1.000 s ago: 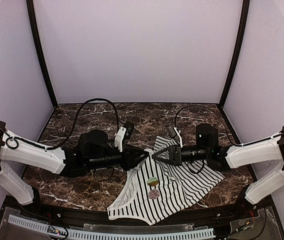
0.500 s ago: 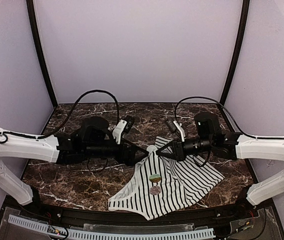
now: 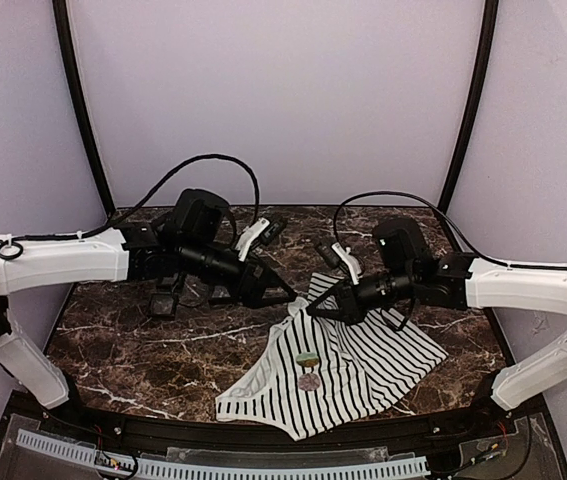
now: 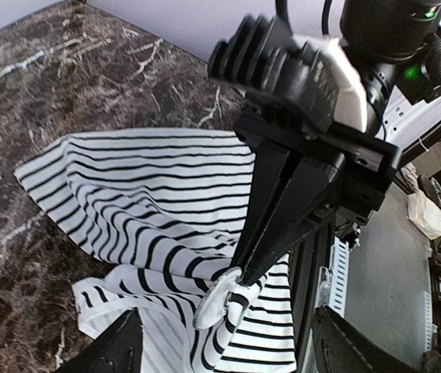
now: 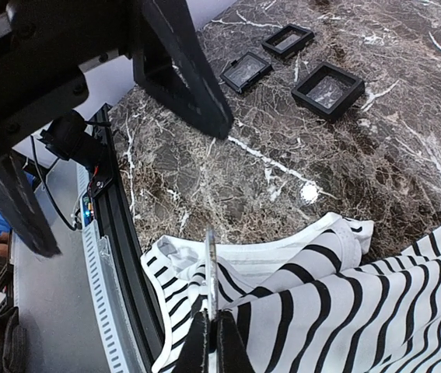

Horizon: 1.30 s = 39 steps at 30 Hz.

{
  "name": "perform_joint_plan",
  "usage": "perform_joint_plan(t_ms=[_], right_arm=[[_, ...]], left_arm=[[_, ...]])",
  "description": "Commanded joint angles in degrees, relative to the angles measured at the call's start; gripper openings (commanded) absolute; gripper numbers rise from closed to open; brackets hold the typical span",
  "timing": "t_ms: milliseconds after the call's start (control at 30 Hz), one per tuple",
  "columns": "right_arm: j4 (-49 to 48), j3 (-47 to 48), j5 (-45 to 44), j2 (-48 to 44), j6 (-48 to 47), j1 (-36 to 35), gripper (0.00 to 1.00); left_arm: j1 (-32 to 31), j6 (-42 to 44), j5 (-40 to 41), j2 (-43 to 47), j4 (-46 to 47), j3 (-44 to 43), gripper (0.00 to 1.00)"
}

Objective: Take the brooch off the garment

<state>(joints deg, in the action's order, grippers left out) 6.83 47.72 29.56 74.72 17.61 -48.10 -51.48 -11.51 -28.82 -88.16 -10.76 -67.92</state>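
the right gripper (image 5: pixel 208 340) is pinched closed on the thin round brooch, with the garment's cloth bunched behind it near the centre of the top view. the left gripper (image 3: pixel 281 293) hangs just left of that pinch, its fingers spread wide with nothing between them. a coloured patch sits on the striped front of the garment at lower centre of the top view, below both grippers. a pinkish piece (image 3: pixel 308 383) lies just under it; both are part of the garment. step in hand, as judged: bring the open left gripper to the cloth by the brooch while the right one holds the brooch. hold the right pinch steady so the fabric around the brooch is taut. approach from above, close on the cloth only, then pull away from the held brooch. risks: catching the brooch along with the fabric, or dragging the whole garment across the table (image 3: pixel 143 350). the small black boxes (image 5: pixel 327 89) stand on the marble in the upper part of the right wrist view, well apart from the garment and out of the path. the right arm's fingers fill the centre of the left wrist view and crowd the approach.
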Motion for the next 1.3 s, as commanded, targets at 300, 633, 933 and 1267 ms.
perform_joint_plan(t_ms=[300,633,933,1267], right_arm=[[0.5,2.5,1.2,0.6,-0.4,-2.1,0.00],[1.5,2.5,4.4,0.8,-1.1,-2.1,0.00],[3.0,3.2,5.4,1.6,-1.9,-2.2,0.00],[-2.8,0.6,3.2,-1.0,2.4,-2.2,0.22]], left_arm=[[0.1,4.1,-11.4,-5.6,-3.0,0.0,0.43],[1.1,3.6,-13.7,-6.0,-0.3,1.7,0.26],[1.2,3.7,-16.9,-6.2,1.3,2.8,0.09],[1.1,1.7,-18.9,-4.8,6.5,5.8,0.01]])
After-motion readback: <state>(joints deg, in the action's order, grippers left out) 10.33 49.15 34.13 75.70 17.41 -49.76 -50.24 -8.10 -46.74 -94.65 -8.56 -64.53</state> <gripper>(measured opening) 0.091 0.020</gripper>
